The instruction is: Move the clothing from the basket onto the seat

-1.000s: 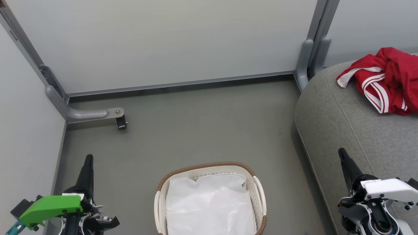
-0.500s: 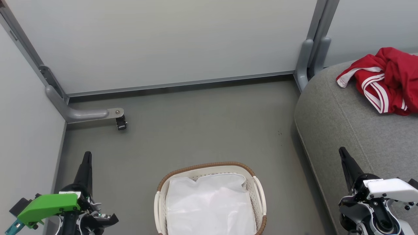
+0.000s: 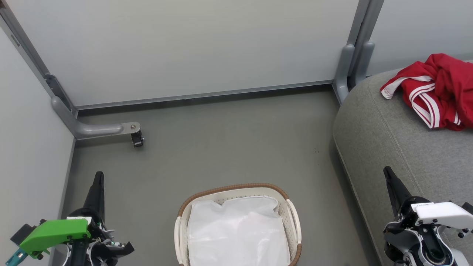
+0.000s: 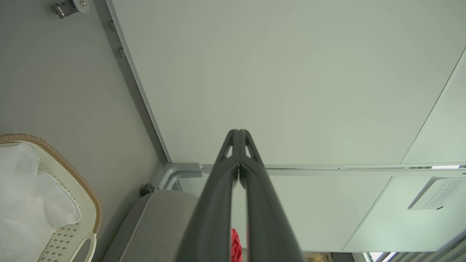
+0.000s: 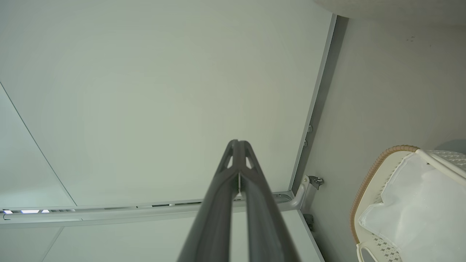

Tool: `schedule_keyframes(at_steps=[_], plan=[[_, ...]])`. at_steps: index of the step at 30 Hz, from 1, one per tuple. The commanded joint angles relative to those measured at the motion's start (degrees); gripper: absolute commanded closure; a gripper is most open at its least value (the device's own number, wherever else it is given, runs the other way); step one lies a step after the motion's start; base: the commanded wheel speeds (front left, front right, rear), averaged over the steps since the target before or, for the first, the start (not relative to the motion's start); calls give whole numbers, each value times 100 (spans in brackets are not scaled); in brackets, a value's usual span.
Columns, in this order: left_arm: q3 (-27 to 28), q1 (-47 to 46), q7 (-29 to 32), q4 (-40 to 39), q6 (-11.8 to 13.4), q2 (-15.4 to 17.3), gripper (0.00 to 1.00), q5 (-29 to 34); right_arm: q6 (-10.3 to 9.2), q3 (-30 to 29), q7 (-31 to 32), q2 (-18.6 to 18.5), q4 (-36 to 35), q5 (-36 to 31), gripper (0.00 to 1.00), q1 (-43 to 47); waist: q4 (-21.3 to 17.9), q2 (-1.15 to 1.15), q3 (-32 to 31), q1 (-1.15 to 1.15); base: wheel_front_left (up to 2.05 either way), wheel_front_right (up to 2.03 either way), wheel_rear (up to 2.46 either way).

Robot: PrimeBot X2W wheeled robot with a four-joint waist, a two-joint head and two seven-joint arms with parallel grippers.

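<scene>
The red clothing [image 3: 436, 90] with white stripes lies bunched on the grey seat [image 3: 399, 147] at the right; a red sliver of the clothing [image 4: 236, 247] also peeks between the fingers in the left wrist view. The cream basket [image 3: 292, 218] with its brown woven rim stands on the floor at bottom centre, with a plain white cloth [image 3: 238, 232] inside. My left gripper [image 3: 98, 175] is shut and empty, left of the basket. Over the seat's front edge my right gripper [image 3: 386, 170] is shut and empty too. Fingertips meet in both wrist views [image 4: 238, 133] [image 5: 238, 142].
Pale partition panels [image 3: 184, 48] wall off the back and left. A grey partition foot with a caster [image 3: 136, 138] juts onto the floor at the left. Another post [image 3: 349, 66] stands by the seat's back corner. Grey floor lies between basket and panels.
The left gripper has barely moved in the head view. The right gripper, the basket and the clothing stand as before.
</scene>
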Motion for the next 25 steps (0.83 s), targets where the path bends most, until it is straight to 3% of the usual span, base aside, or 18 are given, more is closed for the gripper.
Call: schedule_keyframes(at_steps=[1, 25], plan=[[11, -60, 27, -10, -25, 13, 100, -19, 0, -11, 6, -36, -26, 21, 100, -45, 0, 0, 0, 0, 0, 0, 0], [11, -59, 26, -11, -25, 13, 100, -19, 0, -10, 6, -35, -26, 22, 100, -45, 0, 0, 0, 0, 0, 0, 0]])
